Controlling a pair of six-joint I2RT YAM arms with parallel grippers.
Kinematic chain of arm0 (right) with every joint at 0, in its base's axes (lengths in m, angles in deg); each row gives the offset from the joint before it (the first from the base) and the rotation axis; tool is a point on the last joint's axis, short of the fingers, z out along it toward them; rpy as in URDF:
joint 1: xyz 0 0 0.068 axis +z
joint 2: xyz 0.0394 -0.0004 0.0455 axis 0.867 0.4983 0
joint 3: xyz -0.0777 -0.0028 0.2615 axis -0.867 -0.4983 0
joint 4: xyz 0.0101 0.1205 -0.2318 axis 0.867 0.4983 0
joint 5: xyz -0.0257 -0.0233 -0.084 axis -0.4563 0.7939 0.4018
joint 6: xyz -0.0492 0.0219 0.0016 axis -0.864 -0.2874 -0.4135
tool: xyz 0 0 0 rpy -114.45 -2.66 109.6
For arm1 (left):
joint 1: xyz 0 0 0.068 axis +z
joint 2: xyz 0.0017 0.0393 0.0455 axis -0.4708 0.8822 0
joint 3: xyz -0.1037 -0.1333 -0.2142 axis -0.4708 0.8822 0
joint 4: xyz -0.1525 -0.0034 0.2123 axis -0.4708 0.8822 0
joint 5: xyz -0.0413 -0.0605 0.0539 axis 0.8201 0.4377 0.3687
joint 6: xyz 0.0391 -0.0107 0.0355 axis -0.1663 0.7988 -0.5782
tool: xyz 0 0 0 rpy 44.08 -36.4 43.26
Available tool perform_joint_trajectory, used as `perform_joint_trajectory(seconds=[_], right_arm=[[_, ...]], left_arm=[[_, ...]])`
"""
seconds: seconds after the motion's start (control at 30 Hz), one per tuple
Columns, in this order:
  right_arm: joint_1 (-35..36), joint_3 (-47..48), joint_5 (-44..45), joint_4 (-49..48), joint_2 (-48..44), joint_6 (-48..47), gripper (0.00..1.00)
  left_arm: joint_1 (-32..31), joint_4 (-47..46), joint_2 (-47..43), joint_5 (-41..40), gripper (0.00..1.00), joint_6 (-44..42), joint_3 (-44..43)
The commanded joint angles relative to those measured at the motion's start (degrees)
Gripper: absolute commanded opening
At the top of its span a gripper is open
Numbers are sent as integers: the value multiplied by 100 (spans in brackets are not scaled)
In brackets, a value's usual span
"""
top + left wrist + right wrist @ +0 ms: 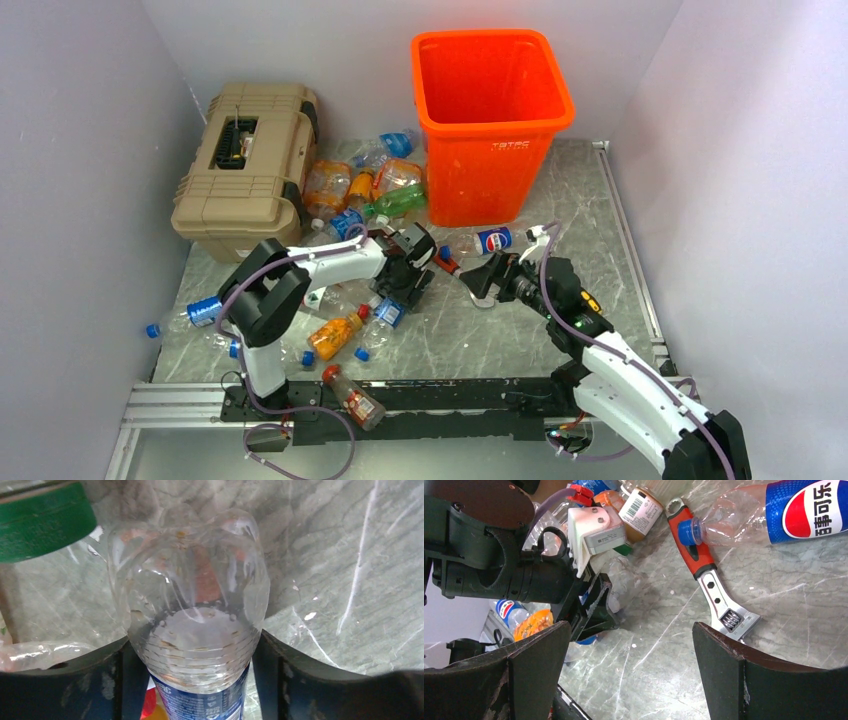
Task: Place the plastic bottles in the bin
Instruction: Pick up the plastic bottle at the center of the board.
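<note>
The orange bin (495, 150) stands at the back of the table. My left gripper (192, 650) is closing on a clear bottle with a blue label (190, 580), whose base points away from the camera, low over the table. In the top view the left gripper (398, 290) sits among loose bottles. A pile of bottles (370, 185) lies between the toolbox and the bin. A Pepsi bottle (492, 240) lies in front of the bin and shows in the right wrist view (804, 510). My right gripper (630, 630) is open and empty above a wrench; in the top view it (490, 280) is right of the left gripper.
A red-handled wrench (709, 580) lies by the Pepsi bottle's cap. A tan toolbox (245, 170) stands at the back left. More bottles lie near the front: an orange one (335, 335), one by the rail (352, 397), one at the left (195, 312). A green cap (45, 520) is close to the bottle at my left gripper.
</note>
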Motion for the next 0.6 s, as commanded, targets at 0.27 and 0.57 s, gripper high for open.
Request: perform_joint_trajectory(seconds=[0.27,0.57], right_arm=[[13,740,-543,245,-477,-151,97],[23,1291,-1359,-462,-1132,-89,98]], left_arm=[[-161,-891,-1852,282,51,-375,423],[-108,-2779,-4422,864,49,-669,470]])
